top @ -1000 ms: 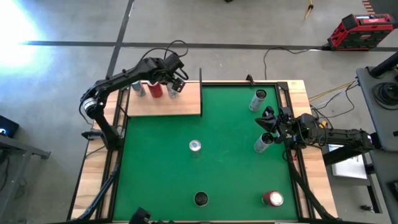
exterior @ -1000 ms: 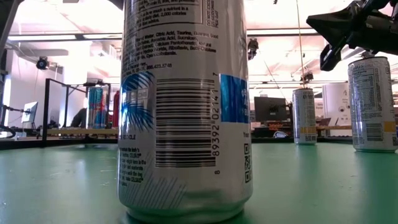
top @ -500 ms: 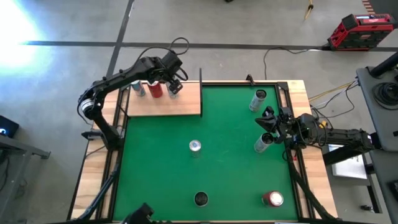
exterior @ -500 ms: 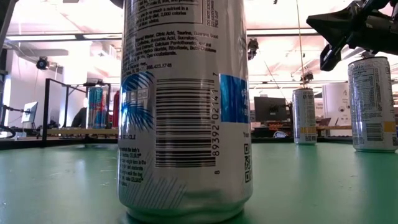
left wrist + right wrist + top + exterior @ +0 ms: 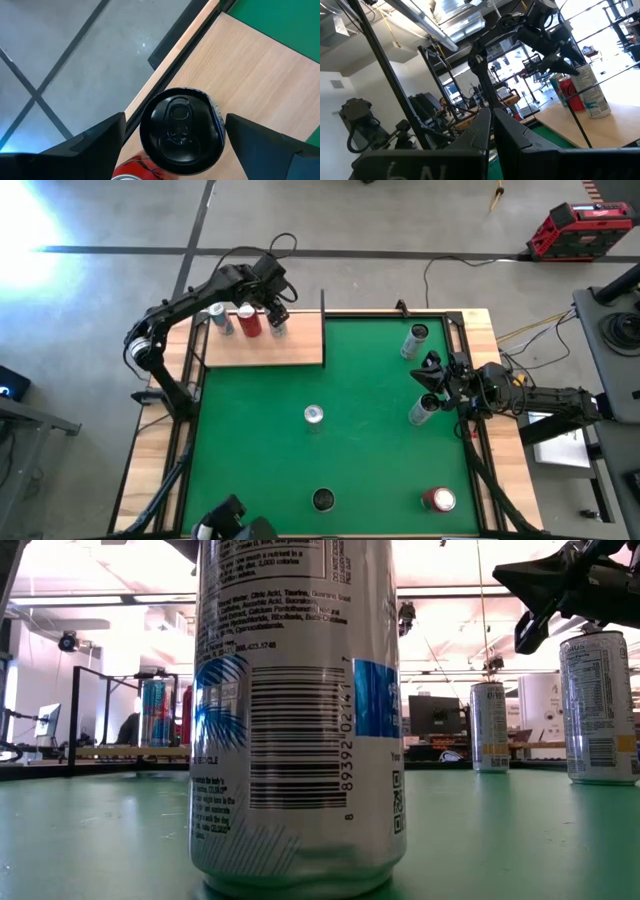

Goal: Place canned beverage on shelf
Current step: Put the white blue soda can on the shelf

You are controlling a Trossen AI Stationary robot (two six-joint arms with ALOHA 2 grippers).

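The light-wood shelf (image 5: 290, 345) stands at the table's far left. Three cans stand upright on its far part: a silver-blue one (image 5: 220, 321), a red one (image 5: 248, 323) and a black-topped one (image 5: 277, 326). My left gripper (image 5: 273, 305) is open over the black-topped can (image 5: 180, 131), with a finger on each side and clear of it. My right gripper (image 5: 431, 375) is shut and empty, hovering at the right edge just above a silver can (image 5: 422, 412) that stands on the green mat.
More cans stand on the green mat (image 5: 370, 470): one far right (image 5: 415, 340), one in the middle (image 5: 314, 415), a black-topped one at the near edge (image 5: 323, 499) that fills the low view (image 5: 300, 710), and a red one near right (image 5: 438, 500). A black rod (image 5: 322, 302) rises at the shelf's near right corner.
My left gripper has drawn back a little toward the table's far edge and away from the black-topped can, which stays upright on the shelf.
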